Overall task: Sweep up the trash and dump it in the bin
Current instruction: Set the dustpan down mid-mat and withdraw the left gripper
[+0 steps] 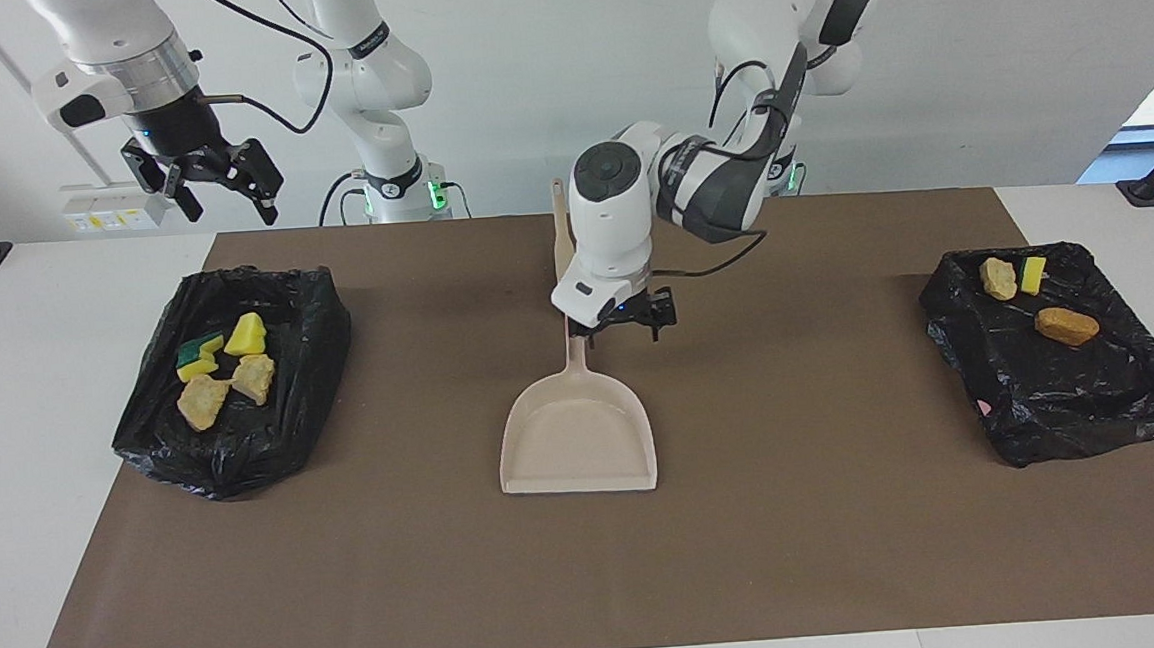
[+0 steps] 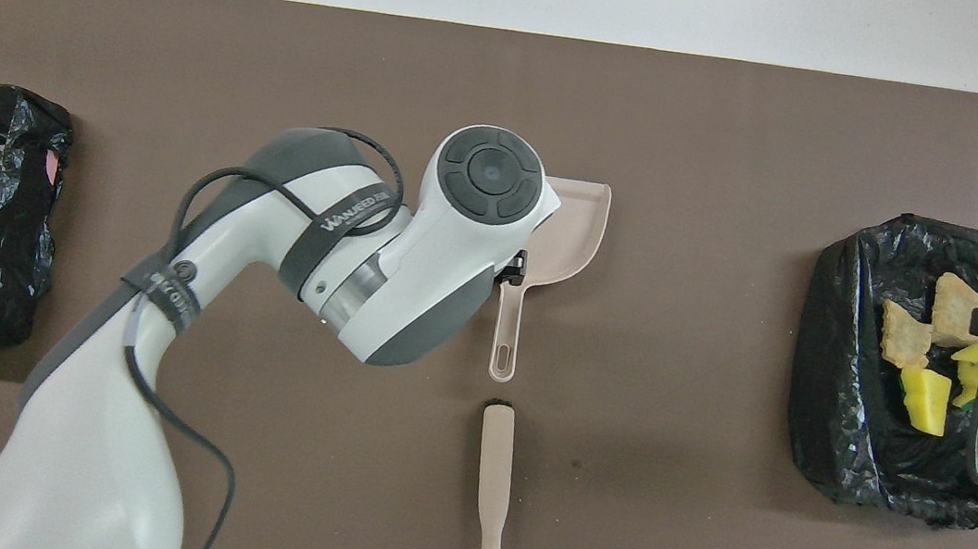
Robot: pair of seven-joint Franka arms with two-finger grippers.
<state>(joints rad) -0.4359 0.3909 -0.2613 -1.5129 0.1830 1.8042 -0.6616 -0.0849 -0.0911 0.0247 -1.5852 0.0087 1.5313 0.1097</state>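
I see left gripper (image 1: pixel 625 323) spread wide, empty, over dustpan (image 1: pixel 578 442) handle mid-mat | right gripper (image 1: pixel 213 186) spread wide above bin (image 1: pixel 309 325) at right-arm end | trash (image 1: pixel 223 369) inside

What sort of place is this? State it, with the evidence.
Probably a robotics lab test bench: two Franka arms at a table covered by a brown mat, with a staged dustpan and bag-lined bins.

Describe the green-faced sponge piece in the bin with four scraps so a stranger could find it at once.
Start at the bin toward the right arm's end of the table, lined with a black bag. Four scraps lie bunched inside. The sponge piece lies beside a plain yellow wedge, the only scrap showing dark green.
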